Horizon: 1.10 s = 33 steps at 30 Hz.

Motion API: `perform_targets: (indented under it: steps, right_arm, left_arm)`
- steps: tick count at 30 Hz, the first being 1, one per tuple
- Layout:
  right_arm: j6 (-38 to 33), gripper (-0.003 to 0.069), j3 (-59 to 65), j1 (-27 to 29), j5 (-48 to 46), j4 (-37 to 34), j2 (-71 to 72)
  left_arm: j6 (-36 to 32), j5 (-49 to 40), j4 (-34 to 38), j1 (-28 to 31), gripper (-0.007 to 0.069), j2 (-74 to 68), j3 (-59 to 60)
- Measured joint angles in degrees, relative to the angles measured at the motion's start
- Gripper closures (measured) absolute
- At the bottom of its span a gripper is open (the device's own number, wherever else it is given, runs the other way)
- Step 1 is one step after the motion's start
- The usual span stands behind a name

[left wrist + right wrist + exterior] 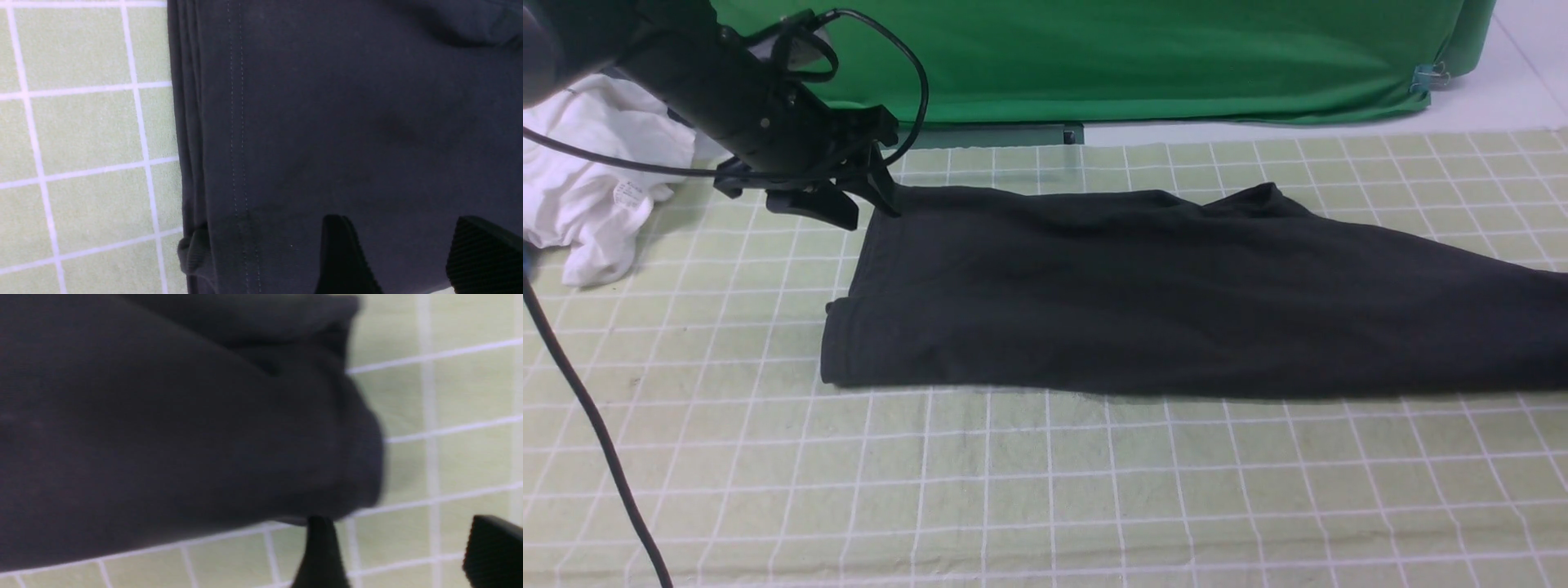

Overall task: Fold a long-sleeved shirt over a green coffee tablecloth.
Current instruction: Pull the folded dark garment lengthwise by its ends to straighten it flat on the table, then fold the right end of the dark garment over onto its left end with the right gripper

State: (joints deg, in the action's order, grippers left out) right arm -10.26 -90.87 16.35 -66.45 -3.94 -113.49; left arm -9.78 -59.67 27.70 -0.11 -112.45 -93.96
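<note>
The black long-sleeved shirt [1135, 294] lies folded into a long band on the pale green grid tablecloth [1045, 490]. Its lettering is hidden, and its right end runs out of the front view. My left gripper [862, 200] sits at the shirt's far left corner. In the left wrist view this gripper [398, 220] is open, and only shirt fabric [347, 122] shows in its gap. My right gripper [398, 520] is out of the front view. It is open over bare tablecloth [457, 457], just off a rounded shirt edge [163, 416].
A crumpled white garment [588, 188] lies at the far left. Deep green fabric [1135, 57] hangs along the back, held by a clip [1425, 77]. A black cable [588, 416] crosses the front left of the cloth.
</note>
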Motion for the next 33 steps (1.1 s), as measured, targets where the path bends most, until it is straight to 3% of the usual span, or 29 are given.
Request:
perform_targets:
  steps: [10, 13, 15, 16, 17, 20, 28, 33]
  right_arm:
    - [-1.05, 0.0186, 2.35, 0.00, 4.62, -2.42, -8.08]
    - [-2.52, 0.0265, 2.30, 0.07, 4.99, -3.55, -8.33]
    - [-4.35, 0.0389, 2.19, 0.24, 5.12, -5.29, -8.33]
    - [-4.50, 0.0415, 2.18, 0.24, 5.12, -5.43, -8.33]
    - [-5.54, 0.0516, 1.78, 0.24, 4.75, -6.45, -8.45]
    - [-6.84, 0.0616, 1.29, 0.24, 3.78, -6.77, -8.34]
    - [-6.46, 0.0620, 1.20, 0.29, 3.36, -4.33, -3.76]
    - [-6.33, 0.0620, 1.16, 0.29, 2.51, -3.52, -2.70]
  left_arm:
    - [1.15, -1.16, -3.52, 0.00, 0.0266, 0.00, 0.00]
    - [2.18, -1.76, -3.88, 0.06, 0.0266, 0.00, -0.10]
    - [4.32, -4.66, -3.87, 0.62, 0.0266, 0.00, -1.24]
    - [4.53, -5.04, -3.87, 0.77, 0.0266, 0.00, -1.41]
    - [5.36, -7.81, -3.93, 1.36, 0.0266, 0.18, -2.82]
    - [6.42, -9.22, -6.19, 2.54, 0.0266, 2.47, -3.05]
    - [6.78, -9.55, -7.48, 2.80, 0.0266, 13.69, 8.13]
    - [6.86, -1.72, -5.33, 2.33, 0.0266, 15.70, 20.27]
